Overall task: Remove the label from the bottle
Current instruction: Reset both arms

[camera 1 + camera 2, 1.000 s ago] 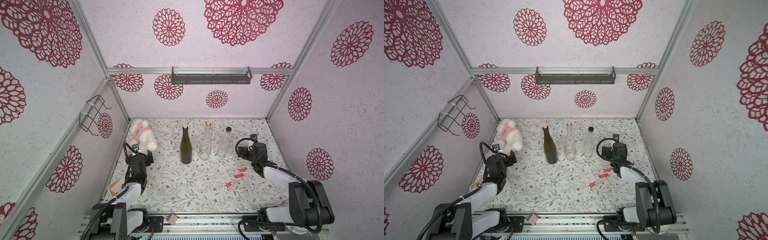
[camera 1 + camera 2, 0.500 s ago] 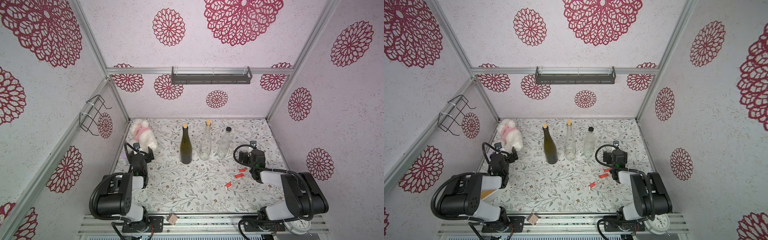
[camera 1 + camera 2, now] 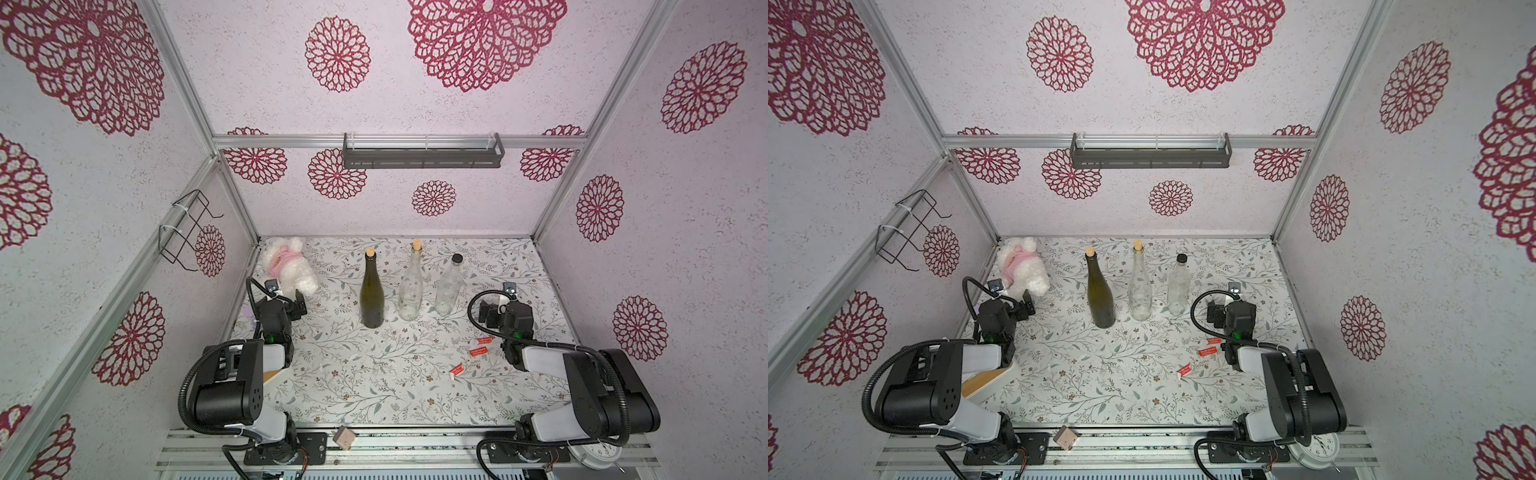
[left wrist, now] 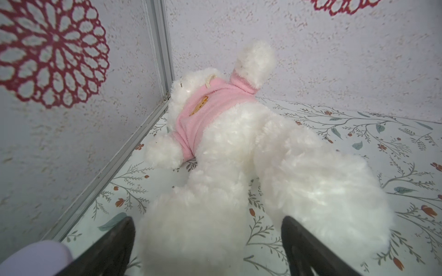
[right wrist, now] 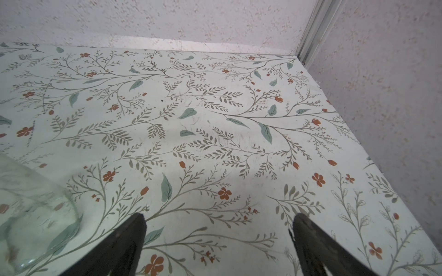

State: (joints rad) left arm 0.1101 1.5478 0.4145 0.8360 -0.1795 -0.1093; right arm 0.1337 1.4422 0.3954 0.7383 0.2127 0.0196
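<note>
Three bottles stand in a row at the middle back in both top views: a dark green corked bottle (image 3: 372, 299), a tall clear corked bottle (image 3: 409, 291) and a shorter clear bottle (image 3: 449, 286) with a black cap. I see no label on their sides. Three small red labels (image 3: 478, 352) lie flat on the table by the right arm. My right gripper (image 3: 503, 308) rests open, low over bare table just right of the shorter bottle (image 5: 31, 215). My left gripper (image 3: 286, 302) is open too, its fingers (image 4: 301, 239) either side of a plush toy's leg.
A white plush toy (image 3: 289, 266) in a pink top lies in the back left corner. A wire rack (image 3: 183, 228) hangs on the left wall and a dark shelf (image 3: 422, 151) on the back wall. A small wooden block (image 3: 345, 436) sits on the front rail.
Both arms have folded back, their elbows rising near the front rail. The grippers stayed open near the same spots, the right one slightly nearer the front.
</note>
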